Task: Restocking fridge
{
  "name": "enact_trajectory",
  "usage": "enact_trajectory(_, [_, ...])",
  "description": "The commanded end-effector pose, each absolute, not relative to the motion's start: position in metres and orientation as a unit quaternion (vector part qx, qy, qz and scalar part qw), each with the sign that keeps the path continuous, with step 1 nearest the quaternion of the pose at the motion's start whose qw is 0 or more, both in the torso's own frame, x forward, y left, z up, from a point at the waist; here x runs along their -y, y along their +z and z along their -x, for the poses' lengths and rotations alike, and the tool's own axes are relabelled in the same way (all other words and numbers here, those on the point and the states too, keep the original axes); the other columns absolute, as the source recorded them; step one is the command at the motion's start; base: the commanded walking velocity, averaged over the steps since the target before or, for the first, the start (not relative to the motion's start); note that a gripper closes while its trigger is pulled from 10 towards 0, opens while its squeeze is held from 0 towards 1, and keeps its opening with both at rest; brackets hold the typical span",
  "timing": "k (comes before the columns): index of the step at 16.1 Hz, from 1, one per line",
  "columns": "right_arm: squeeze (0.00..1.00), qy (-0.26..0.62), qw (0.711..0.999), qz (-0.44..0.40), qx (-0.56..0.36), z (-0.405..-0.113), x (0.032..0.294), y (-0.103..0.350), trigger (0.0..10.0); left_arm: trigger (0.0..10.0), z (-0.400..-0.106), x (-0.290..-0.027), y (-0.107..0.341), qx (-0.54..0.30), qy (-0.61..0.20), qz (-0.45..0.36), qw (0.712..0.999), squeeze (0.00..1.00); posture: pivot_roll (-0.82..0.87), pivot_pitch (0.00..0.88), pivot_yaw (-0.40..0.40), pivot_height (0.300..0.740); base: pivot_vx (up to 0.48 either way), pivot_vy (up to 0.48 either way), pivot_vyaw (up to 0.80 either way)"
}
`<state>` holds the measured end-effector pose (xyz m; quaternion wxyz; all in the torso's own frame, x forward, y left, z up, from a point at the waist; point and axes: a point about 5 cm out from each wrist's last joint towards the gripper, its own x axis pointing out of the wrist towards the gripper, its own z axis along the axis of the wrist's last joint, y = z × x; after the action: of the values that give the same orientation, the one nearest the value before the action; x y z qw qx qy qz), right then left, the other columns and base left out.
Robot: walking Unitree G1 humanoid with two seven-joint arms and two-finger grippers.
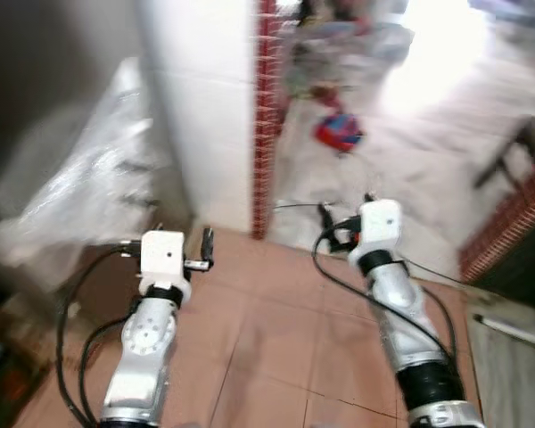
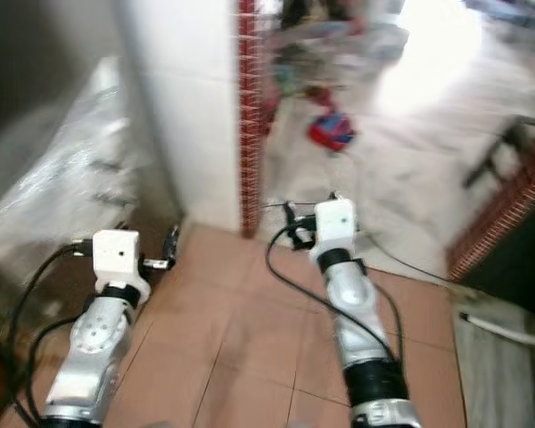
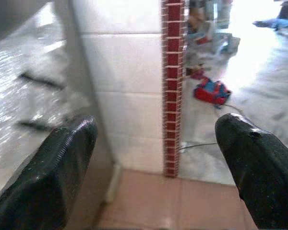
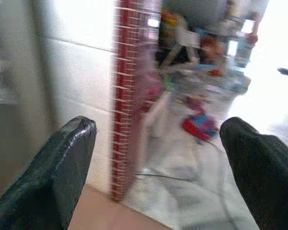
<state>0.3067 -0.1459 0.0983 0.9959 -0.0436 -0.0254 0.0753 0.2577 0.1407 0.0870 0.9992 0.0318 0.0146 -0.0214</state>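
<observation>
The views are blurred. Both silver arms reach forward over a terracotta tile floor (image 1: 267,330). My left gripper (image 3: 156,129) is open and holds nothing; it points at the foot of a white tiled wall (image 1: 209,107). My right gripper (image 4: 158,127) is open and empty too, aimed past a red brick-patterned strip (image 1: 266,116) on the wall's corner. A dark grey panel (image 1: 36,71) stands at the far left with a clear plastic sheet (image 1: 98,169) draped before it. I cannot tell whether it is the fridge.
Beyond the corner a bright pale floor (image 1: 419,152) opens out, with a red and blue object (image 1: 339,131) lying on it and clutter behind. A thin cable (image 3: 197,144) runs across that floor. A brick-patterned ledge (image 1: 508,223) and a white pipe (image 1: 513,330) are on the right.
</observation>
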Motion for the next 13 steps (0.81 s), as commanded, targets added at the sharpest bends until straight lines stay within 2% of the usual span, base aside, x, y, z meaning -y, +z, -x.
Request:
enact_trajectory(1, [0.00, 0.079, 0.996, 0.036, 0.019, -0.309, 0.143, 0.098, 10.0, 10.0, -0.256, -0.145, 0.085, -0.023, -0.011, -0.035, 0.999, 0.00, 0.08, 0.000, 0.009, 0.740, 0.274, 0.000, -0.80])
enact_trajectory(5, [0.00, 0.080, 0.996, 0.028, 0.017, -0.304, 0.139, 0.094, 10.0, 10.0, -0.253, -0.144, 0.084, -0.026, -0.016, -0.035, 0.999, 0.00, 0.08, 0.000, 0.013, 0.740, 0.287, 0.000, -0.80])
enact_trajectory(10, [0.00, 0.067, 0.997, 0.030, 0.006, -0.292, 0.144, 0.085, 10.0, 10.0, -0.253, -0.145, 0.081, -0.029, -0.019, -0.038, 0.999, 0.00, 0.07, 0.000, 0.016, 0.740, 0.298, 0.370, -0.80])
enact_trajectory(12, [0.00, 0.061, 0.997, 0.041, 0.003, -0.291, 0.146, 0.084, 10.0, 10.0, -0.256, -0.145, 0.079, -0.034, -0.019, -0.042, 0.998, 0.00, 0.08, 0.000, -0.010, 0.740, 0.298, 0.375, -0.80])
enact_trajectory(13, [0.00, 0.057, 0.998, 0.035, 0.001, -0.291, 0.147, 0.084, 10.0, 10.0, -0.256, -0.146, 0.078, -0.039, -0.015, -0.037, 0.998, 0.00, 0.09, 0.000, -0.013, 0.740, 0.000, 0.000, -0.80])
